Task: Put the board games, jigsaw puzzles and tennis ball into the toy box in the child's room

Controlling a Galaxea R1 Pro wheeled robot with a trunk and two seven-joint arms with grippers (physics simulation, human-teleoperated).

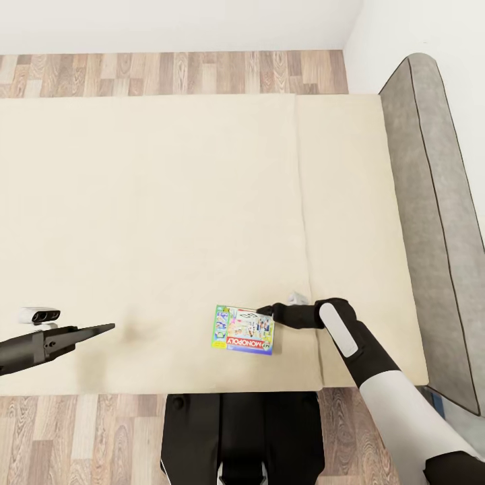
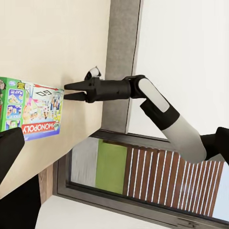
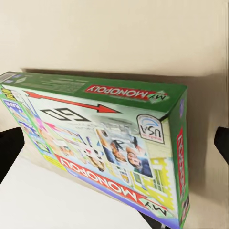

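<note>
The right gripper (image 1: 265,311), wide open and holding nothing, touches the Monopoly box (image 1: 243,329); it looks stiff, light, best pinched by its thin edge.

The Monopoly box (image 2: 29,109) lies flat on the beige bed (image 2: 62,43), its green side and red title strip showing. The right hand (image 2: 68,91), black with two tapered fingers (image 2: 75,86) wide apart, points at the box's near corner, its tips just beside that edge; whether they touch cannot be told. Behind it run the white forearm (image 2: 167,119), the grey headboard (image 2: 121,57), a white wall (image 2: 191,52) and a dark-framed window (image 2: 143,181).
</note>
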